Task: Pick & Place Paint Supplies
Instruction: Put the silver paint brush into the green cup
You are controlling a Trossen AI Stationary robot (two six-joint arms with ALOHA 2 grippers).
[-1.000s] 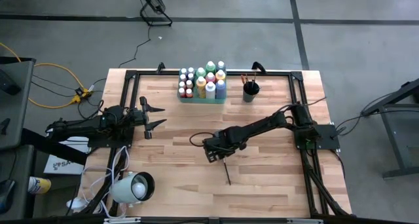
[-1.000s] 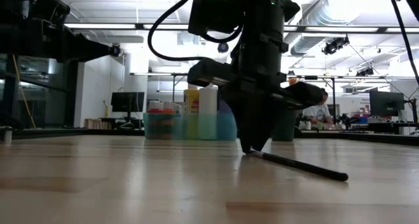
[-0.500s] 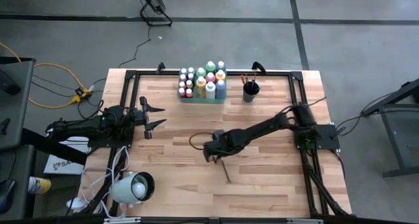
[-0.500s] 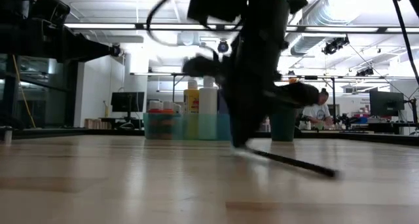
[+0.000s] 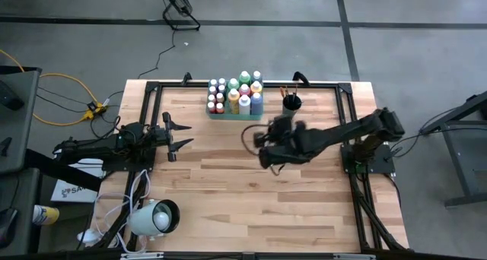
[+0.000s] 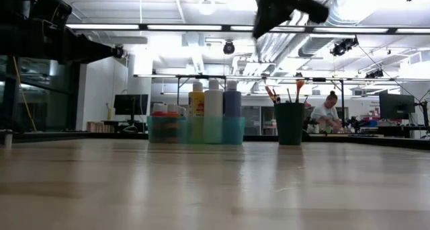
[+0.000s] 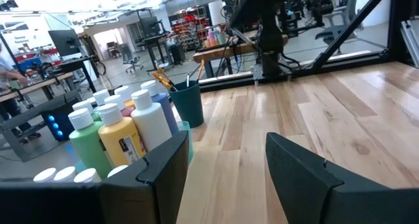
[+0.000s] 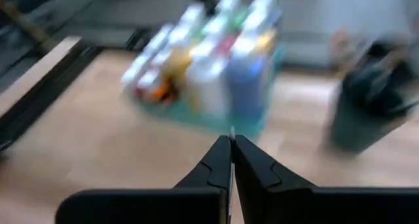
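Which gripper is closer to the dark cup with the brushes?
Right. The right gripper is raised above the table just in front of the dark cup. The left gripper waits near the table's left edge, beyond the green tray.

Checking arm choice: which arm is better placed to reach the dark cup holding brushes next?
Right. The right gripper is shut and raised above mid-table, close to the dark cup. The left gripper waits open at the table's left side, clearly farther from it.

pale wood-plank table (image 5: 228,191), translucent plastic tray (image 6: 195,130), glossy bottles (image 7: 124,135).
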